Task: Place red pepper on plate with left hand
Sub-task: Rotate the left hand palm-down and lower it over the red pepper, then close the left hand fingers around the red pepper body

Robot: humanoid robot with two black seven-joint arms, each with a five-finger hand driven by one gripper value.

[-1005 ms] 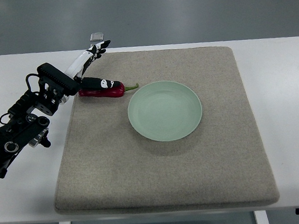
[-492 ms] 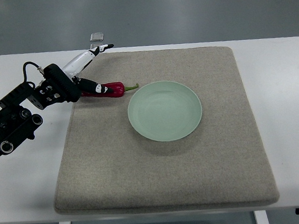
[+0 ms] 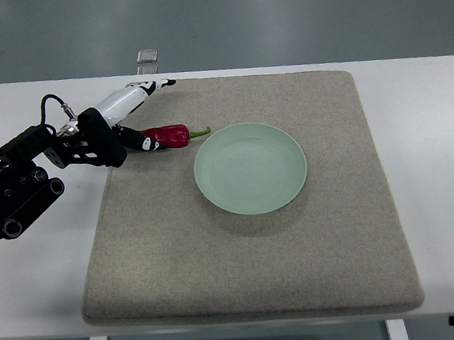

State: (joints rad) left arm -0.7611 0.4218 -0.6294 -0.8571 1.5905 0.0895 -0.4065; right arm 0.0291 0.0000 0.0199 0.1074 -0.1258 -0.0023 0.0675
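A: Where is the long glossy red pepper [image 3: 169, 135] lying?

B: It is resting flat on the coarse grey-beige felt mat [image 3: 251, 256], its green stem pointing at the pale green round ceramic plate [image 3: 250, 168] and ending just beside the rim. It is not on the plate yet.

A: And what is the left hand [image 3: 130, 119] doing?

B: It is reaching in from the left edge at the pepper's blunt end. One white finger is stretching straight out along the mat's far edge, while the dark-tipped lower fingers [image 3: 145, 142] are touching, or nearly touching, the pepper's left end. I would call it spread and holding nothing: no finger is wrapping around the pepper.

A: So how far along is the job?

B: Judging from this, it is sitting at the very start. The grasp is not made, and the lift, the short carry to the right and the release over the plate are all remaining. The plate is waiting with nothing in it.

A: Is the right arm showing?

B: No, nothing is coming in from the right edge over the white table [image 3: 443, 157].
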